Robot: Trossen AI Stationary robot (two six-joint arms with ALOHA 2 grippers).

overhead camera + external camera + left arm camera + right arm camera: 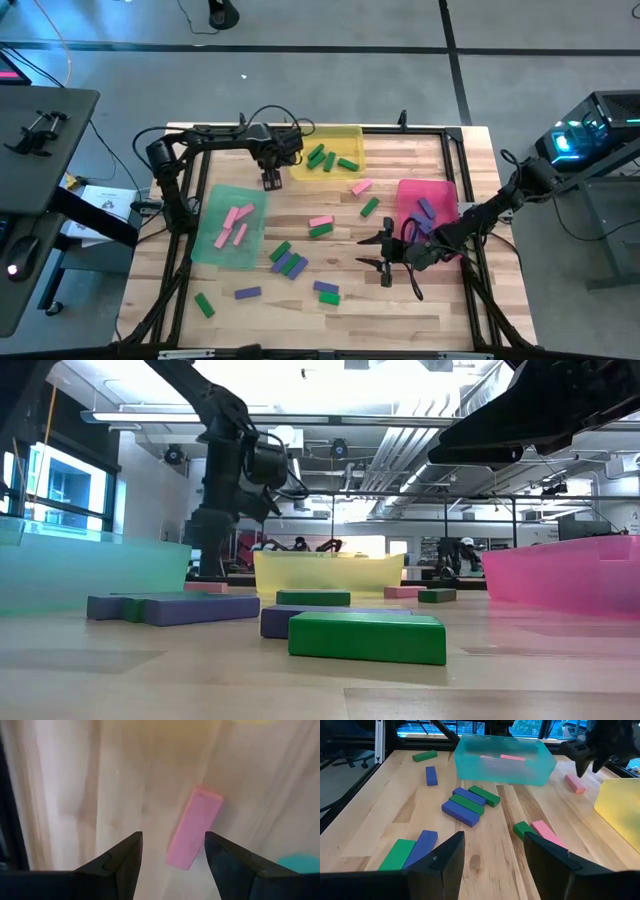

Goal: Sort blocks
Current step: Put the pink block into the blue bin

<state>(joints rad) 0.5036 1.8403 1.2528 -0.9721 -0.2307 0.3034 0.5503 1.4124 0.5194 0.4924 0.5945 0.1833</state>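
Observation:
My left gripper (272, 182) points down over the bare wood between the teal tray (210, 240) and the yellow tray (352, 140). It is open, and a pink block (194, 827) lies flat on the table below its fingers, apart from them. From the right wrist view this block (575, 783) lies beside the teal tray. My right gripper (366, 252) hovers open near the pink tray (440, 190), with nothing between its fingers (445, 857). Loose pink, green and purple blocks (287, 260) lie across the middle and near part of the table.
The teal tray holds pink blocks (236, 222), the yellow tray green blocks (328, 158), and the pink tray purple ones (426, 208). A green and a purple block (412, 851) lie ahead and to the left of my right gripper. A dark frame (440, 130) rims the table.

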